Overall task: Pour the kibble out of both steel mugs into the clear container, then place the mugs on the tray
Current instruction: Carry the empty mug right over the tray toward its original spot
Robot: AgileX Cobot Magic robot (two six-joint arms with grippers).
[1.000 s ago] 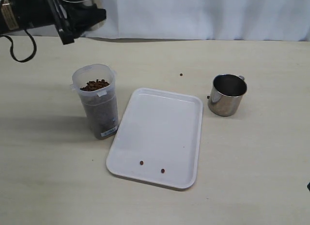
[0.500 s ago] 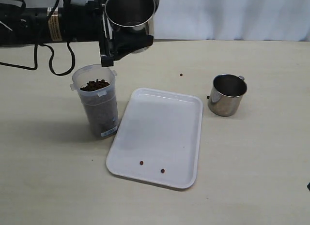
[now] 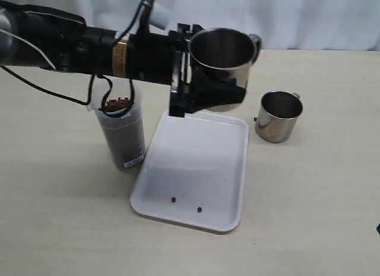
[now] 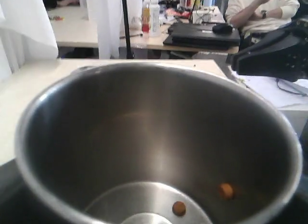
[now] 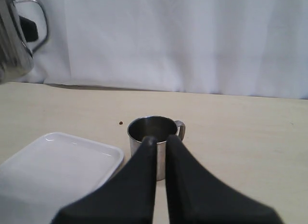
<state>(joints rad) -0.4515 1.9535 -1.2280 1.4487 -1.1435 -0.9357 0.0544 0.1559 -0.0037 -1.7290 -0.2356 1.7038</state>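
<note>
Above the tray [image 3: 196, 163], the exterior view shows the left end effector [image 3: 205, 89] spread wide around a steel mug [image 3: 221, 56]. The clear container [image 3: 123, 139] with kibble [image 3: 117, 104] stands left of the tray, the second mug [image 3: 278, 117] right. Only the left wrist view reveals two pellets [image 4: 179, 208] inside the held mug. In the right wrist view, the right end effector [image 5: 161, 139] is pinched closed, empty, facing the second mug.

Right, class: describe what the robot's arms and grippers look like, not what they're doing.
The left arm is a glossy black tube with a yellow label band, a white fitting and loose black cables. The right gripper has two matte black fingers tapering to narrow tips.
</note>
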